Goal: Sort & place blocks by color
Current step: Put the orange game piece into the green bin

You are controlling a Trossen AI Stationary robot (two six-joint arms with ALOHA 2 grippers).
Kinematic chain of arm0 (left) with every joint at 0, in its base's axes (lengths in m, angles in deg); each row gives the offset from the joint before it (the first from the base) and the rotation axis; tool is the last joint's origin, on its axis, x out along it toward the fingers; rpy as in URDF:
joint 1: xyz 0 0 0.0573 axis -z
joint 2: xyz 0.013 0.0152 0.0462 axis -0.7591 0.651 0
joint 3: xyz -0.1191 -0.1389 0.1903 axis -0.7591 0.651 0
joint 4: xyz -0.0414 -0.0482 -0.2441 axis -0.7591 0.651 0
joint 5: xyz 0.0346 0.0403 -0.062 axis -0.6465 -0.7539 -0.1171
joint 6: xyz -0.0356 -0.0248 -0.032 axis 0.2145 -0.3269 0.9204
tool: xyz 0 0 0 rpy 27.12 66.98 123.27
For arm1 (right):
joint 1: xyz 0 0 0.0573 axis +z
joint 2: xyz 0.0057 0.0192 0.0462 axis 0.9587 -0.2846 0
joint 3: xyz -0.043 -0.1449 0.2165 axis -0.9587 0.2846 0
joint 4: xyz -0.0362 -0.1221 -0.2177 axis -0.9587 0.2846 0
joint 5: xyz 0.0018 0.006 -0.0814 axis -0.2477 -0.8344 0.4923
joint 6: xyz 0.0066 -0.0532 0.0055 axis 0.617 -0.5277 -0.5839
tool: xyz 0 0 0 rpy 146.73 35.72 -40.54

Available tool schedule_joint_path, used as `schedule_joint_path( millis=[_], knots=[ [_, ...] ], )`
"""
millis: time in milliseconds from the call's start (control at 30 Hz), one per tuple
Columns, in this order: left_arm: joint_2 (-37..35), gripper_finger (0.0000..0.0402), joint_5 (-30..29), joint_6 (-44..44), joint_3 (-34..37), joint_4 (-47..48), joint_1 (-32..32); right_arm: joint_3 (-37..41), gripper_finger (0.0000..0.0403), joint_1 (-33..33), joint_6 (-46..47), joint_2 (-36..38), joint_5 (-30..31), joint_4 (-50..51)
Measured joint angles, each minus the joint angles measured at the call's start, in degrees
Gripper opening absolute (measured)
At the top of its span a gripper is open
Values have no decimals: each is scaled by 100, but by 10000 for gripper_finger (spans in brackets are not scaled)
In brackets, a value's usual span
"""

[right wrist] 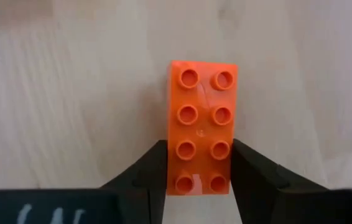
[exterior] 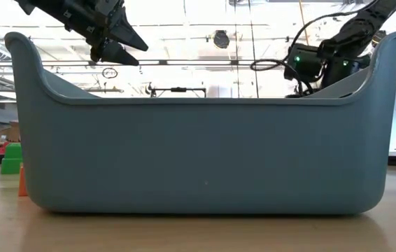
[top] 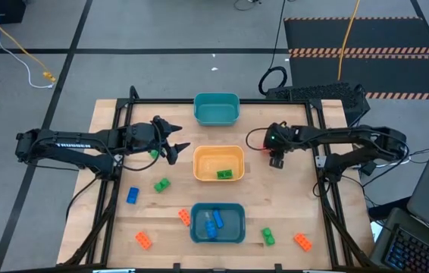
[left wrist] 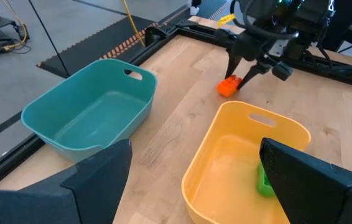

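My right gripper (right wrist: pixel 199 180) points down at the table right of the yellow-orange bin (top: pixel 218 154) and is shut on an orange eight-stud block (right wrist: pixel 201 118), also seen as the orange block (left wrist: pixel 227 86) in the left wrist view. My left gripper (top: pixel 178 137) hangs open and empty above the table, just left of the yellow-orange bin. A green block (top: pixel 224 174) lies in that bin. Several blue blocks (top: pixel 213 224) lie in the near teal bin (top: pixel 237 211). Loose blocks rest flat on the table: green (top: pixel 161 184), blue (top: pixel 133 196), orange (top: pixel 184 216). My right gripper pinches the orange block's two long sides at its end nearer the wrist (right wrist: pixel 199 168), one finger (right wrist: pixel 148 177) on each side. The fingers come from above, pointing down and lying across the block. The block lies level, studs up, with its underside just off the table.
An empty teal bin (top: pixel 216 108) stands at the far edge, centre. More blocks lie near the front edge: orange (top: pixel 144 240), green (top: pixel 267 236), orange (top: pixel 302 241). A black frame rail (top: pixel 322 152) runs along the table's sides. In the low view the near teal bin (exterior: pixel 205 154) blocks most of the table.
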Motion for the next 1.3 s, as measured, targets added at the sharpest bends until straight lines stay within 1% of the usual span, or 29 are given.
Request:
schedule_joint_path(
  millis=[100, 300, 367, 433, 533, 633, 800, 1100, 1233, 1300],
  knots=[
    [0, 356, 0, 0, 0, -33, 0, 0, 127, 34, 84, 79, 6, -707],
    [0, 356, 0, 2, 0, -160, 2, -11, 127, 42, 87, 117, 1, -2947],
    [1, 356, 0, 2, 0, -163, 2, -11, 127, 39, 91, 116, 1, -3545],
    [0, 356, 0, 2, 0, -166, 2, -13, 127, 17, 91, 72, 5, -4085],
    [1, 356, 0, 1, 0, -207, 2, -35, 127, -57, 181, -45, -5, -4600],
    [0, 356, 0, 1, 0, -279, 2, -262, 127, -144, 156, -203, -108, -4611],
    [0, 356, 0, 0, 0, -307, 2, -969, 127, -314, 46, -561, -420, -4405],
    [0, 356, 0, -4, 0, -304, 2, -2494, 127, -724, -246, -1546, -460, -3057],
    [0, 356, 0, -13, 0, -290, 0, -2972, 127, -984, -254, -2026, -460, -2579],
    [0, 356, 2, -15, 0, -286, 2, -3073, 127, -1085, -239, -2222, -458, -2555]
  ],
)
